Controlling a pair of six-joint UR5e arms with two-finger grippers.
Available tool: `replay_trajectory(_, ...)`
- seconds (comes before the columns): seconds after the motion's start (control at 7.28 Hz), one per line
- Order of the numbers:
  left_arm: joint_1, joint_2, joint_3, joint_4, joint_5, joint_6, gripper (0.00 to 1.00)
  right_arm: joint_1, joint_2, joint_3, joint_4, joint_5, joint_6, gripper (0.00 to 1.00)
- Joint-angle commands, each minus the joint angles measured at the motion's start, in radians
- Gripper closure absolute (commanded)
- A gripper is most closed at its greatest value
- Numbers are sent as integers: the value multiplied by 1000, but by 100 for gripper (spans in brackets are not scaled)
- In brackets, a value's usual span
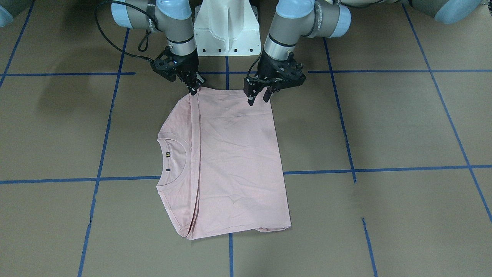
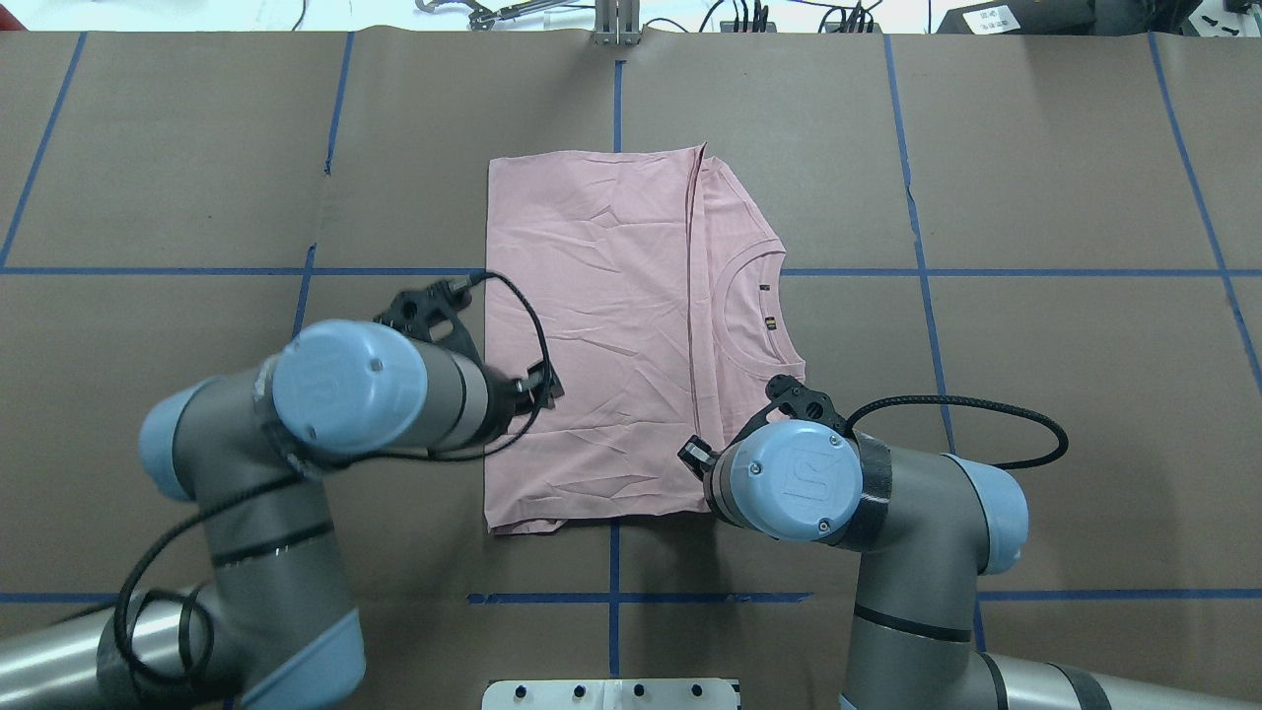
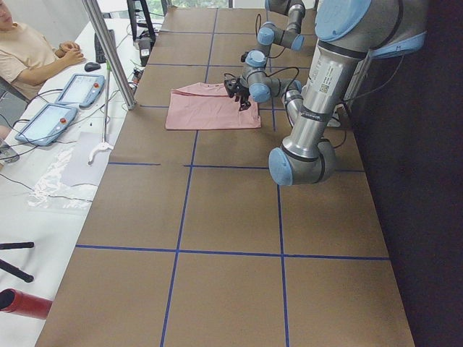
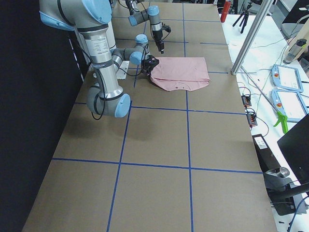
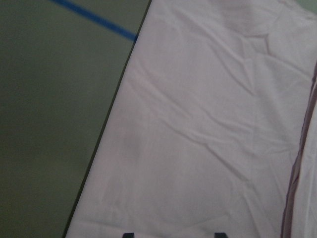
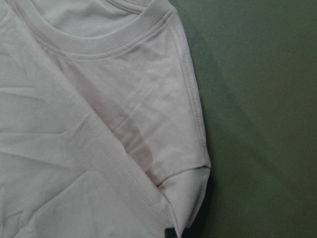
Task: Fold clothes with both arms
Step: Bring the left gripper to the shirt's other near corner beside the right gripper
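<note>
Pink T-shirt (image 5: 198, 124) cloth fills much of both wrist views, plain side up and lightly creased. Shirt lies flat on the brown table (image 1: 384, 127), folded to a rough rectangle in front of the white pedestal base (image 1: 226, 27), lying across the blue tape lines (image 1: 403, 168). Ribbed collar (image 1: 173, 144) points toward the robot's right side, with a folded-over flap edge running just beside it.

Left gripper (image 1: 258, 99) sits over the shirt's robot-side edge, near the corner away from the collar. Its jaws are clearly apart and hold nothing. The left wrist view shows two fingertips (image 5: 128, 234) spread with flat cloth between.

Right gripper (image 1: 195, 89) is at the robot-side corner on the collar end, by the folded sleeve (image 6: 188, 198). Its jaws look drawn together; cannot tell if cloth is pinched between them. Right gripper's tips are at or just above the fabric, contact unclear; the left's are well above it.

Left side view shows a seated person (image 3: 29, 54) at a white desk along the table's far edge.
</note>
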Motion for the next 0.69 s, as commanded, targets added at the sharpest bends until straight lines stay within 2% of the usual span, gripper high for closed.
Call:
replay_trajectory(0.0,106,64,-28,46,37,-96,37,-8,-11,18,-1,0,1,100)
replay_trajectory(0.55,127,78,-11,46,31,-101,34,-9,-23,33,-1,1,-1,100)
